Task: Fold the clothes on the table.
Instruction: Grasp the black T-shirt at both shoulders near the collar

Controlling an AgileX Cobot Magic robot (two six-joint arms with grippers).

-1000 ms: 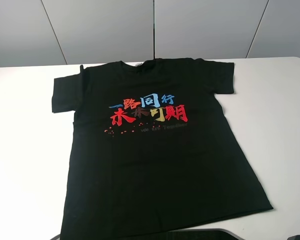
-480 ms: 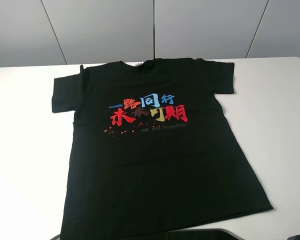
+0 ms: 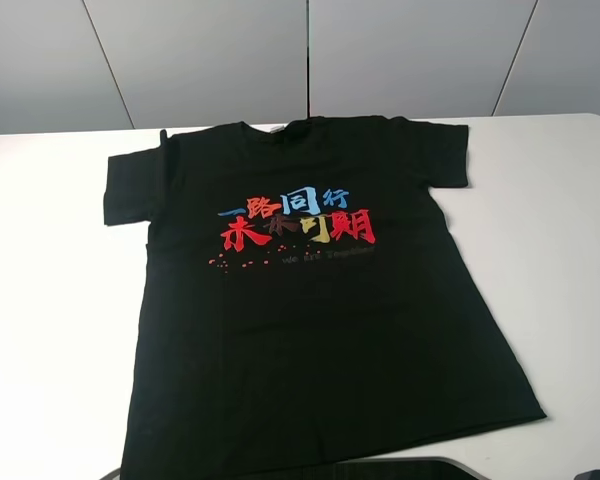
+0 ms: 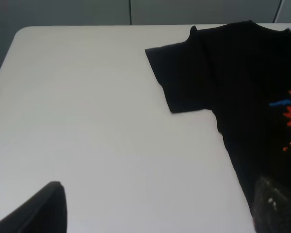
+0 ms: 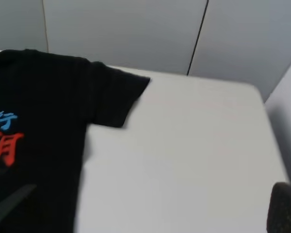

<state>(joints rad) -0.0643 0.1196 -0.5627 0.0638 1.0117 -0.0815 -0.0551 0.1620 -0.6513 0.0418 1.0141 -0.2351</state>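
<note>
The black T-shirt (image 3: 310,310) lies flat on the white table (image 3: 50,300), chest print (image 3: 298,222) facing up, collar toward the far edge. Both sleeves are spread out. My left gripper (image 4: 160,189) is open and empty; it is held high, well back from the shirt's left sleeve (image 4: 182,73). My right gripper (image 5: 155,189) is open and empty, held high, well back from the right sleeve (image 5: 116,94). In the exterior view only dark arm parts (image 3: 400,468) show at the bottom edge.
Grey wall panels (image 3: 310,55) stand behind the table's far edge. Bare white tabletop lies to the left (image 4: 87,107) and right (image 5: 194,141) of the shirt. The table's rounded far corners show in both wrist views.
</note>
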